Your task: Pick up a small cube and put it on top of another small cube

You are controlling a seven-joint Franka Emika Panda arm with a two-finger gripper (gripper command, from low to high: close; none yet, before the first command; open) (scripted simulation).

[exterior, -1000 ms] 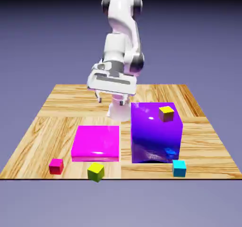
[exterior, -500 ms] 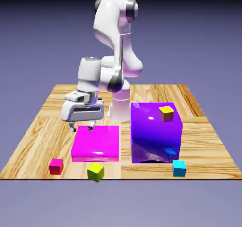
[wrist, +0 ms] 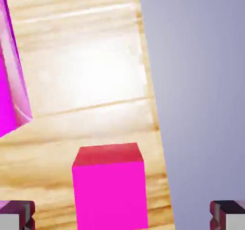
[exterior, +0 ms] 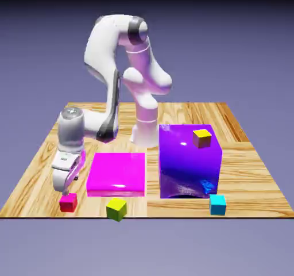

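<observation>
Below the gripper (exterior: 69,192), the crimson-pink cube (exterior: 68,203) sits on the wooden table (exterior: 172,208), near its front edge, at about seven o'clock in the exterior view. In the hand view the cube lies at six o'clock, between the two fingertips (wrist: 17,215), which stand wide apart with a gap on either side of it. From the cube, the lime-yellow cube (exterior: 116,209) is at three o'clock and the magenta slab (exterior: 116,173) at about two o'clock. Farther out toward two o'clock, the golden-yellow cube (exterior: 202,138) rests on top of the big violet block (exterior: 189,163). Well apart at three o'clock, the cyan cube (exterior: 217,204) stands before that block.
</observation>
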